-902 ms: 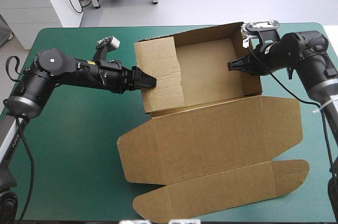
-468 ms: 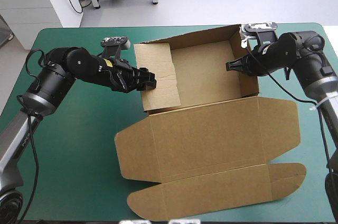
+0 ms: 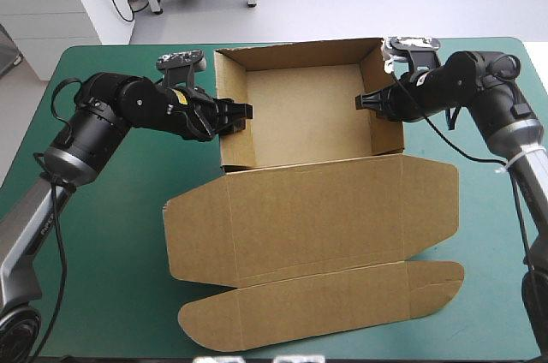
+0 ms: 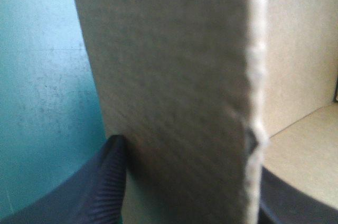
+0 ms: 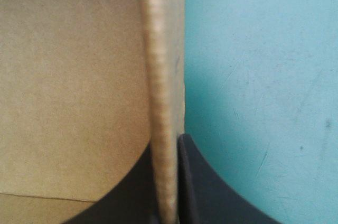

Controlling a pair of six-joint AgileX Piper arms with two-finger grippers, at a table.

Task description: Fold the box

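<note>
toward the far edge of the teal-green tabletop (image 3: 111,235) the brown box (image 3: 300,115) stands as an open tray — walls up, lid (image 3: 317,217) flat toward the near edge. left pincer (image 3: 241,115) straddles the tray's left wall, one black finger either side. right pincer (image 3: 363,103) pinches the right wall — fingers all but together on the board's edge.

Bright, even overhead light washes the counter (image 3: 128,235), and the shadows around the box (image 3: 300,115) are faint and soft-edged. Inside it, the wall at three o'clock sits dimmer. In the left wrist view the board's outer face is shaded while its cut edge catches light. In the right wrist view a soft shadow lies on the teal-green cover beside the wall.
</note>
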